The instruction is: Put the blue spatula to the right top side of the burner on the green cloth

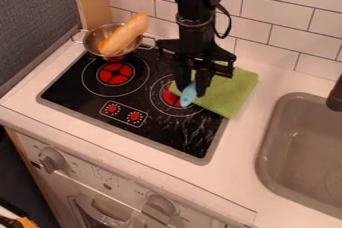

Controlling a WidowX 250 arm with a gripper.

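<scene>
Blue spatula (189, 93), apparently grasped by the gripper (192, 88), overlaps in view the right burner (172, 98) and the 9 o'clock part of the green cloth (231, 89). Placement appears in hand; next should come transfer toward 2 o'clock, lowering, then release.

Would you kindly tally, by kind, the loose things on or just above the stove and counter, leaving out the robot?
Spatula: 1
Cloth: 1
Metal pot: 1
Bread loaf: 1
Total: 4
</scene>
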